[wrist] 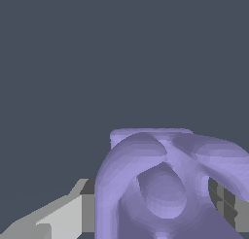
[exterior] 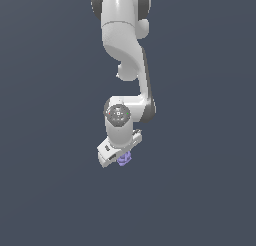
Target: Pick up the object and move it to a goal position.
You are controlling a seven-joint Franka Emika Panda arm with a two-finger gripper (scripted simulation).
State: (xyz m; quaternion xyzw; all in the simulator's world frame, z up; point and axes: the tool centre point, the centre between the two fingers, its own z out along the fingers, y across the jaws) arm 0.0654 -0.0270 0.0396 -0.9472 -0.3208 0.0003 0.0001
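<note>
Between pincer (exterior: 121, 159) fingers, purple blob (exterior: 124, 159)

Plain slate backdrop, nothing else standing around.

A flat, dark blue-grey surface (exterior: 45, 190) is filling the whole exterior view from edge to edge, and the same tone is spreading across the open part of the wrist view. No seam, corner or horizon is showing, so whether this is floor, wall or tabletop is hard to say. The light is falling evenly, giving no bright patches, and the colour is staying uniform with no texture, pattern or furniture breaking it up.
</note>
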